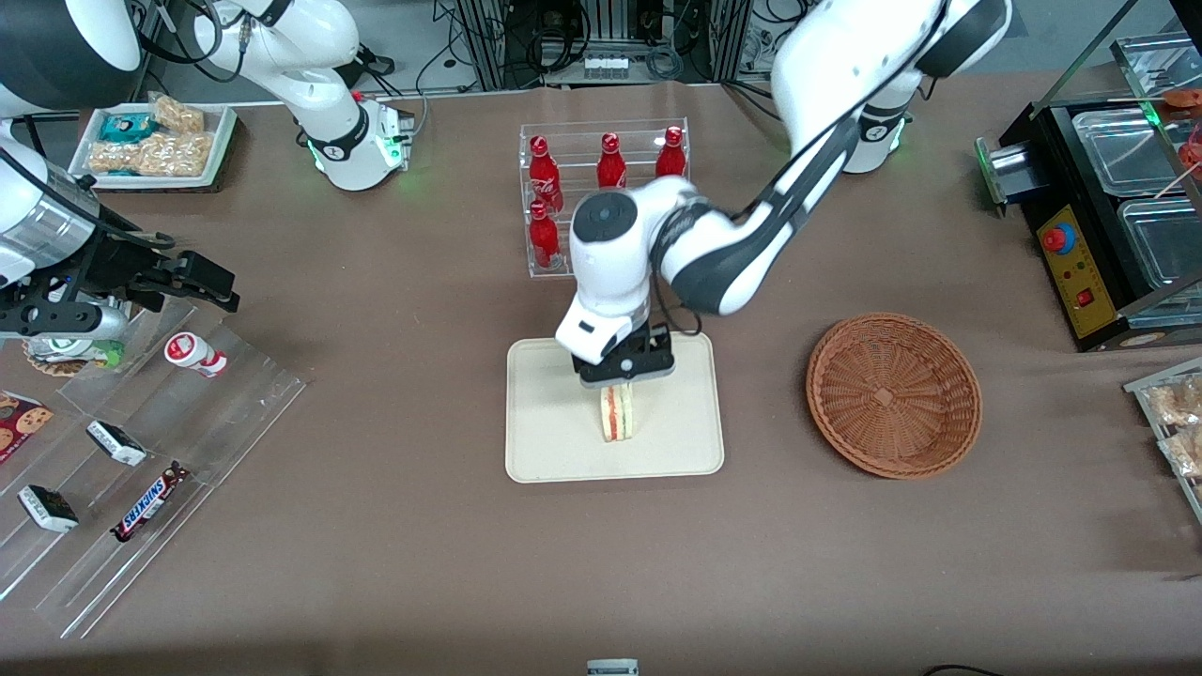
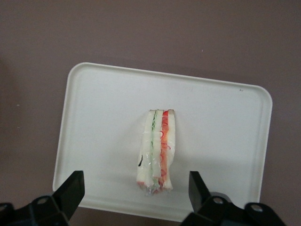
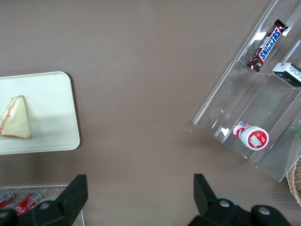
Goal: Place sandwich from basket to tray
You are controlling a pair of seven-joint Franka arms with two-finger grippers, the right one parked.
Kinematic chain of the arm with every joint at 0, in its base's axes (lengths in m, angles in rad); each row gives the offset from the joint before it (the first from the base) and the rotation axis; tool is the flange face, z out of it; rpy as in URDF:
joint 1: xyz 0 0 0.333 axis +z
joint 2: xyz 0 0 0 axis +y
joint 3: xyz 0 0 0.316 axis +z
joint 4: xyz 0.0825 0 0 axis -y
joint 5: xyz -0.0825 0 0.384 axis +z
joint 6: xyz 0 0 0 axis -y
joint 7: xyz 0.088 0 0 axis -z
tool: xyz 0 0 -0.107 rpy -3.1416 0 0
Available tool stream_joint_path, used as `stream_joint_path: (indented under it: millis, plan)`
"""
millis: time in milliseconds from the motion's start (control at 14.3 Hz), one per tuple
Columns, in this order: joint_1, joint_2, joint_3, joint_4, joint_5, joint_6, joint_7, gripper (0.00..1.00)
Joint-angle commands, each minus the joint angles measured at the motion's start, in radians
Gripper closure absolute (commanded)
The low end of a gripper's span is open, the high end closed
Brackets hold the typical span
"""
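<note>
- While standing on edge directly beneath the end effector, whose jaws are wide and empty, the sandwich rests on the tray.
- Risk: a finger brushing it on withdrawal could topple it.

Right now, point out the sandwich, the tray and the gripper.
sandwich (image 2: 156, 150), left wrist view, striped filling edge.
tray (image 2: 103, 108), left wrist view, bare floor.
gripper (image 2: 136, 193), left wrist view, open, midway between fingertips, above the sandwich.

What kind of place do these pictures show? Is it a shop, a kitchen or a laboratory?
Probably a robot laboratory set up like a snack counter: a clear rack of red bottles, acrylic shelves with a Snickers bar, and cables at the table's edge. The gripper hangs open above the sandwich on the tray.
</note>
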Motion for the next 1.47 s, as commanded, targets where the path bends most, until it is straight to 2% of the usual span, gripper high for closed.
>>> stream_joint_path:
  millis: [0,140,280,420,560,910,1050,1400]
  plan:
    - [0.066,-0.136,0.005,-0.035,-0.099,-0.113,0.083,0.0]
    - [0.088,-0.185,0.011,-0.042,-0.113,-0.199,0.117,0.0]
    - [0.166,-0.202,0.006,-0.069,-0.115,-0.222,0.13,0.0]
    - [0.243,-0.236,0.003,-0.104,-0.126,-0.224,0.239,0.0]
    - [0.318,-0.291,0.005,-0.155,-0.188,-0.227,0.365,0.0]
    - [0.465,-0.469,0.016,-0.33,-0.262,-0.227,0.632,0.0]
    - [0.426,-0.532,0.145,-0.355,-0.329,-0.265,0.782,0.0]
    - [0.367,-0.642,0.324,-0.35,-0.37,-0.369,1.042,0.0]
